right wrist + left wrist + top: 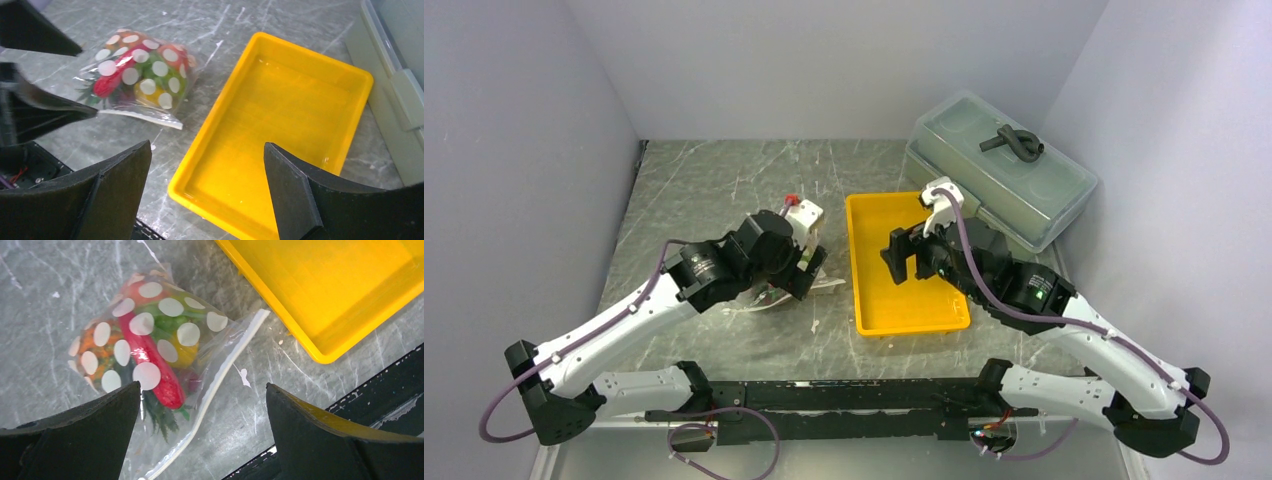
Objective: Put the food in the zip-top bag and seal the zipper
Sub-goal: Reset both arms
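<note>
The zip-top bag (150,340), clear with white dots, lies flat on the grey table, left of the yellow tray. The food is inside it: a red chili (152,370), a yellow lemon (184,354), green grapes (170,321), and an orange pineapple (92,347) with its green crown (160,417). The zipper (222,367) runs as one whitish strip along the bag's edge nearest the black rail. My left gripper (203,386) hovers open high above the bag, holding nothing. My right gripper (207,144) is open and empty over the tray's left side. The bag (142,75) also shows in the right wrist view.
The yellow tray (869,300) sits mid-table with nothing in it. A big grey-green lidded box (1014,185) stands at the back right, close behind my right arm. The black rail (844,395) between the arm bases runs along the near edge.
</note>
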`<state>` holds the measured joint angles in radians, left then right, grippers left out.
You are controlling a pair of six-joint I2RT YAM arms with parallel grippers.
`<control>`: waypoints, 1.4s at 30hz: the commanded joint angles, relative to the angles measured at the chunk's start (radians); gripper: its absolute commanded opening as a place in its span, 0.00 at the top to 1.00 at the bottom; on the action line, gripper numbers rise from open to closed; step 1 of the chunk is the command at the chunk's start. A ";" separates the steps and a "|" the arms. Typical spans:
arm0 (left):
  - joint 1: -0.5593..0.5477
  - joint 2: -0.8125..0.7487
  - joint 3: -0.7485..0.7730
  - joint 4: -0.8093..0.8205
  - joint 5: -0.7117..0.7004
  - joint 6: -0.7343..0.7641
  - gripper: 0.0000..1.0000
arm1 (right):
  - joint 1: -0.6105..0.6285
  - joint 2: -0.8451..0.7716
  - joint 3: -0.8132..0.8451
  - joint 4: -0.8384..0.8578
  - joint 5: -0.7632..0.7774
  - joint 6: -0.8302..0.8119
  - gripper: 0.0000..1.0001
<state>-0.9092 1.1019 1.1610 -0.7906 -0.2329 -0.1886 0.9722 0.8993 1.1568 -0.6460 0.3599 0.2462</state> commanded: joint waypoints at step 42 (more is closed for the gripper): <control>0.564 -0.499 -0.178 0.052 0.254 -0.095 0.00 | -0.748 -0.509 -0.427 0.169 -0.651 -0.033 0.12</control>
<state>-0.3489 0.6441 1.0233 -0.8192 0.0036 -0.2607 0.2043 0.4263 0.7456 -0.5518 -0.3153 0.2459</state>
